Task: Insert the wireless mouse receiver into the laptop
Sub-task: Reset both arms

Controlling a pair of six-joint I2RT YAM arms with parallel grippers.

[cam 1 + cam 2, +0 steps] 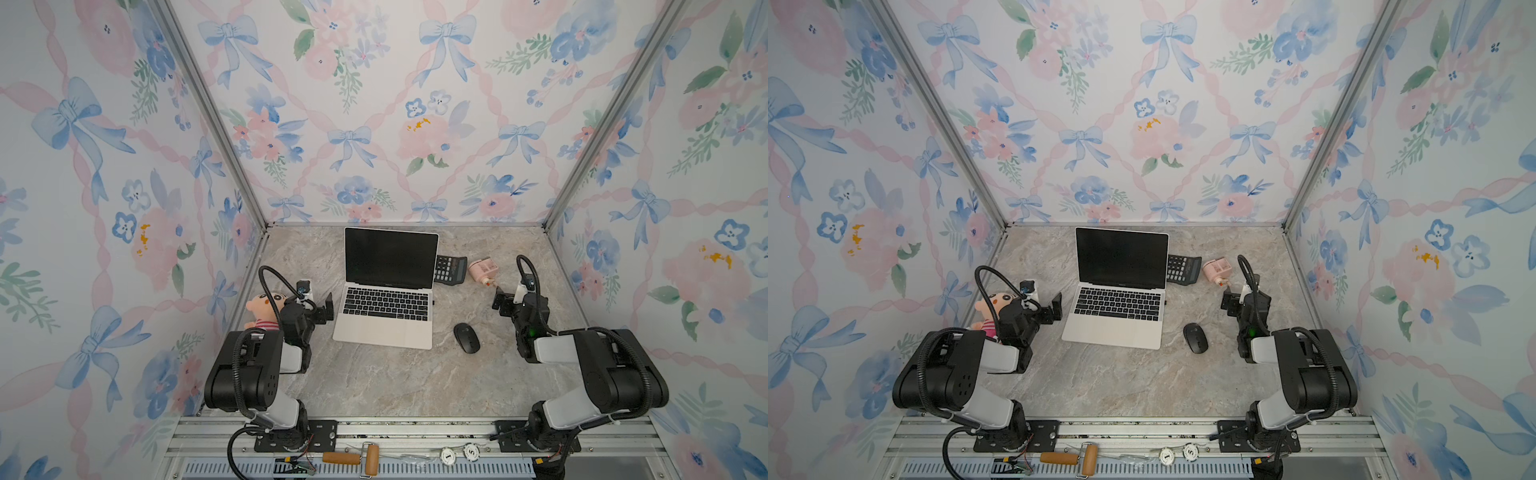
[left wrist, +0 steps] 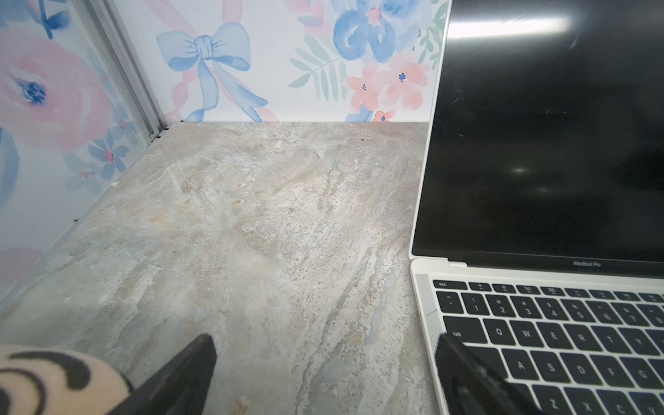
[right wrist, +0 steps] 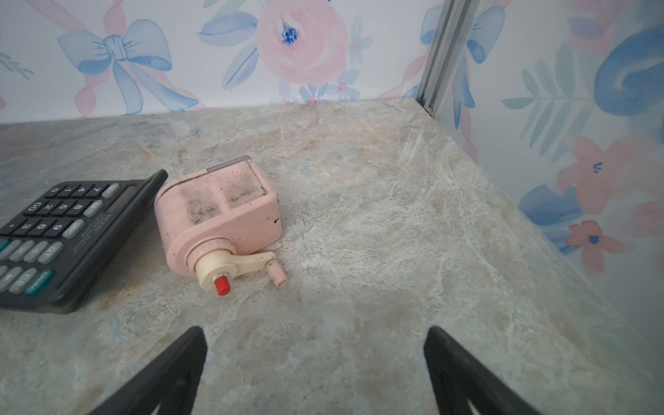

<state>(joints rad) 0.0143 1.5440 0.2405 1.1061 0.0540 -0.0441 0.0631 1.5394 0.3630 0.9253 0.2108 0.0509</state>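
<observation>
While both arms sit folded low over the stone-patterned table (image 1: 374, 382), the laptop (image 1: 386, 328) stands open at mid-table, toward the back wall. It is a slim, matte, pale silver-gold slab with rounded corners, black keys and a glossy black screen. Its long side runs across the table, slightly askew, with the screen facing the arms.

What I take for the wireless mouse receiver (image 1: 433, 300) is a tiny dark stub right at the laptop's right edge, level with the keyboard. It is too small to tell which way it points or whether it is plugged in.

A smooth black oval mouse (image 1: 466, 338) lies apart, further right.

The left gripper (image 2: 323, 341) is spread wide and empty, just beside the laptop's left edge. The right gripper (image 3: 316, 334) is equally wide and empty over bare table, near a scuffed pink crank sharpener (image 3: 219, 215) and a black calculator (image 3: 68, 230).
</observation>
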